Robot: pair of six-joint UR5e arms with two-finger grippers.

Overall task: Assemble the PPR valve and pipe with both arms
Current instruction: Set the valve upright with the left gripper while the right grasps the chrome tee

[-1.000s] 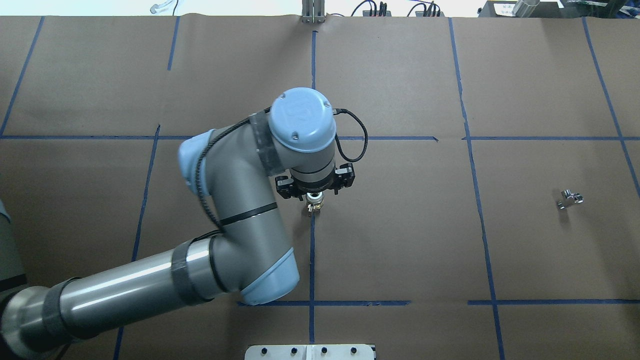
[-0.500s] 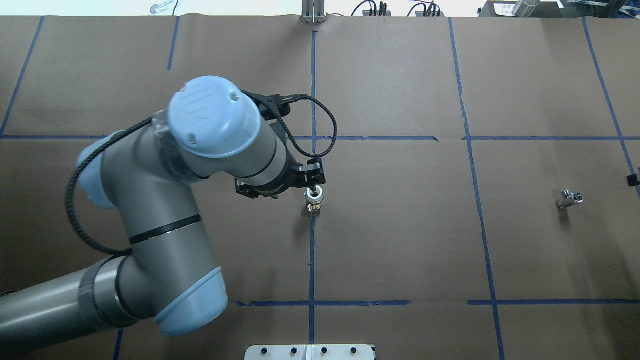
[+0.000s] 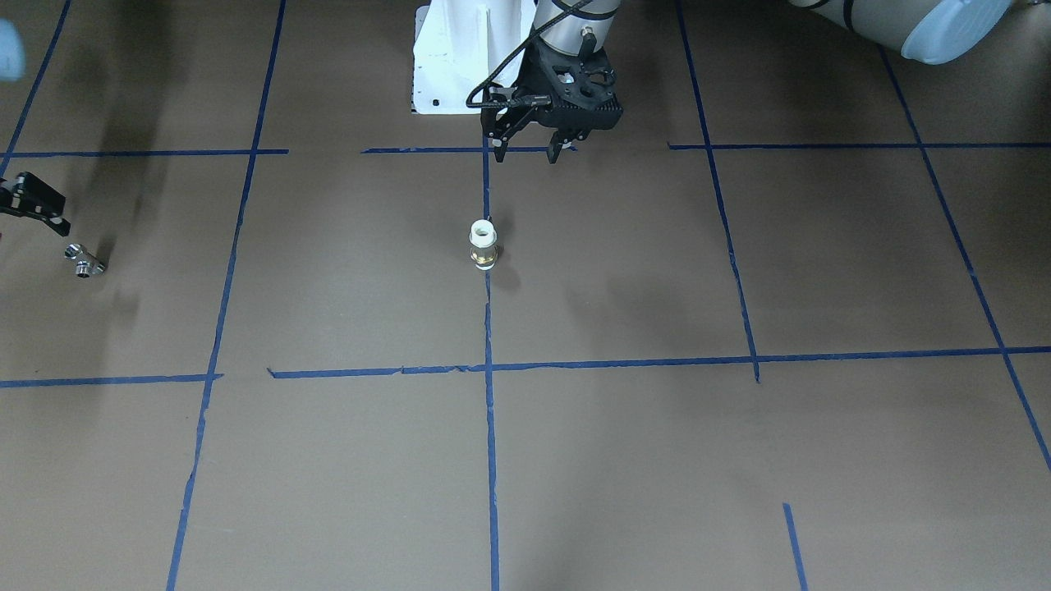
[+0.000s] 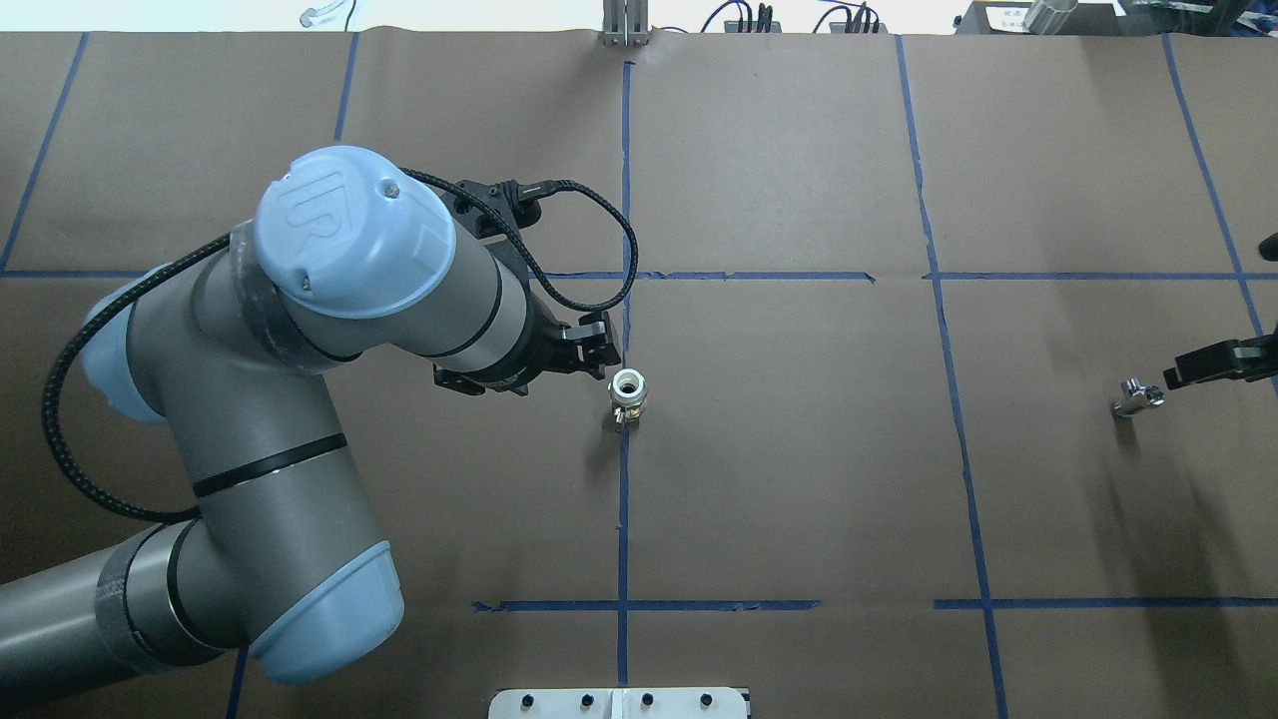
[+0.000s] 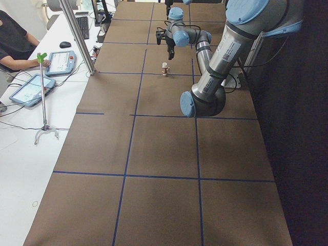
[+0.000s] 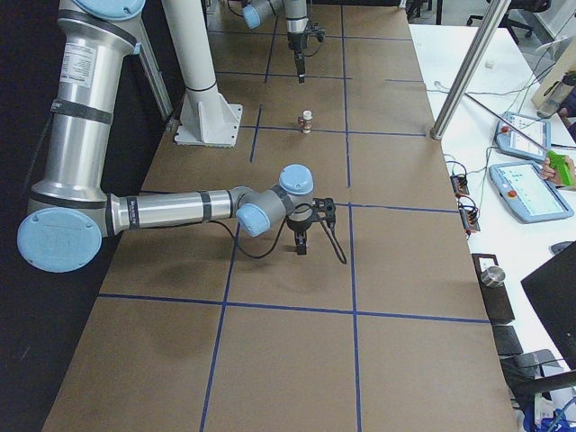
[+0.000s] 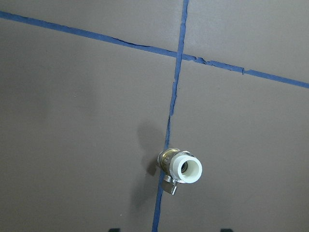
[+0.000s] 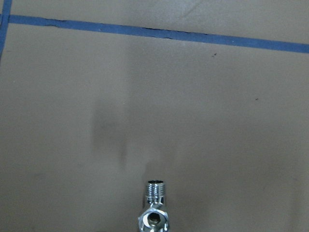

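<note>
Closest to the robot, a white pedestal [image 3: 460,66] stands behind the left gripper [image 3: 528,149]. This gripper hangs released and empty, near the upright white-and-brass pipe fitting [image 4: 629,391]. Well apart, the right gripper [image 4: 1213,361] hovers just beside the chrome valve [image 4: 1138,397]; it is open. Blue tape [image 4: 622,519] grids the brown tabletop [image 4: 799,499]. Cables [image 4: 744,18] lie past its far edge.

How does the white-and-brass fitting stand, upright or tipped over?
Upright. The fitting stands on its brass end, white open mouth facing up, apart from the left gripper.

2 arms [image 4: 280,419] [image 6: 162,209]; 1 valve [image 4: 1136,397]; 1 pipe [image 4: 629,391]
</note>
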